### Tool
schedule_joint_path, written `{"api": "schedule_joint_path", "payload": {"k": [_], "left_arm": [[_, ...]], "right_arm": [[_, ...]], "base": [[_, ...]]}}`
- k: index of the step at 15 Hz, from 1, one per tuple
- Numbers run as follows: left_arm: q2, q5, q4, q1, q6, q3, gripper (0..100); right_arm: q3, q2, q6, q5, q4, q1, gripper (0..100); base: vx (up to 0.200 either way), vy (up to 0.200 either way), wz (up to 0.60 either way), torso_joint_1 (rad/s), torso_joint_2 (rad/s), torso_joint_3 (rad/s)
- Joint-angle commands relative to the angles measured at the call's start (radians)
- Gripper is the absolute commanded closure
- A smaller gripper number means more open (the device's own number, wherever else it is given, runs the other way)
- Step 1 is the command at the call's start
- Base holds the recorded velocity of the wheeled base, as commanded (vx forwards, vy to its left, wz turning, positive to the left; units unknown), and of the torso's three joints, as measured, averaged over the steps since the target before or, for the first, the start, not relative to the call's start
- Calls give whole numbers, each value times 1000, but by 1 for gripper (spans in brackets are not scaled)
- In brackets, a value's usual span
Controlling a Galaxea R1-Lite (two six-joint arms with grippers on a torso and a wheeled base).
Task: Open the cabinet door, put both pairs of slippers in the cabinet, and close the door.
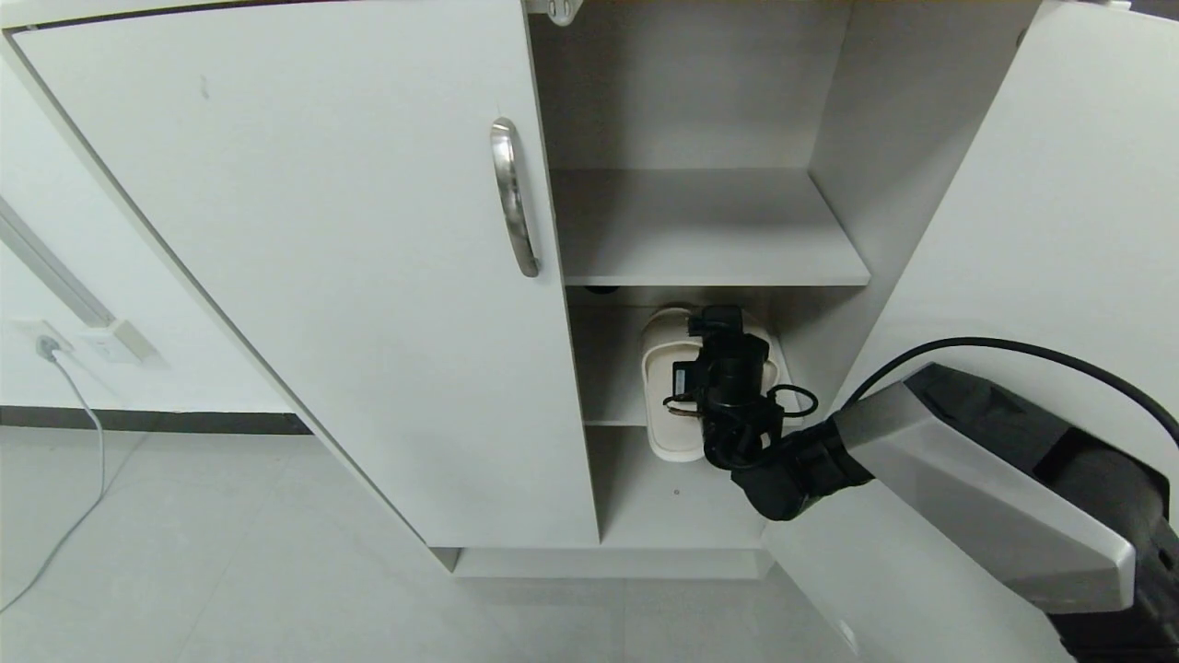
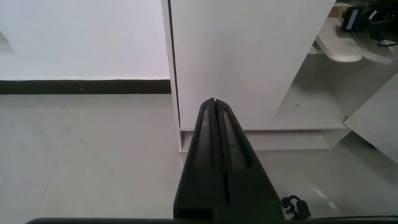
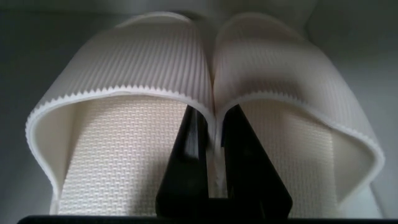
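A pair of white ribbed slippers (image 1: 665, 405) lies side by side at the lower shelf (image 1: 608, 368) of the white cabinet, heels overhanging the shelf's front edge. My right gripper (image 1: 717, 320) is inside the cabinet over them. In the right wrist view its black fingers (image 3: 186, 143) are pinched on the two adjoining strap edges of the slippers (image 3: 143, 68). The right door (image 1: 1059, 212) stands open and the left door (image 1: 304, 258) with its metal handle (image 1: 513, 198) is closed. My left gripper (image 2: 214, 102) is shut on nothing, low over the floor, pointing at the cabinet's base.
An upper shelf (image 1: 700, 230) and the cabinet's bottom compartment (image 1: 663, 502) hold nothing. A wall socket (image 1: 46, 348) with a grey cable running down to the tiled floor (image 1: 230, 571) is at the far left.
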Motion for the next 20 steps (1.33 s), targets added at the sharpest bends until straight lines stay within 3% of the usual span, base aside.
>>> {"api": "schedule_joint_path", "payload": {"k": [1,5,13,14,17,20], "left_arm": [[2,1,0,0,-1,0,100],[2,1,0,0,-1,0,100],[2,1,0,0,-2,0,100],[2,1,0,0,-2,0,100],[2,1,0,0,-1,0,100],[2,0,0,0,-1,0,100]], "right_arm": [[-77,29,0,-1,37,-14,100],[-169,59,0,-1,99,-31,100],[-177,69,0,-1,105,-31,100],[-177,70,0,-1,105,-31,0],[-146,64,0,-2,94,-31,0],[26,-31,-6,-2,8,-11,0]], "base": [[0,0,0,0,0,0],[0,0,0,0,0,0],[0,0,0,0,0,0],[0,0,0,0,0,0],[0,0,0,0,0,0],[0,0,0,0,0,0]]}}
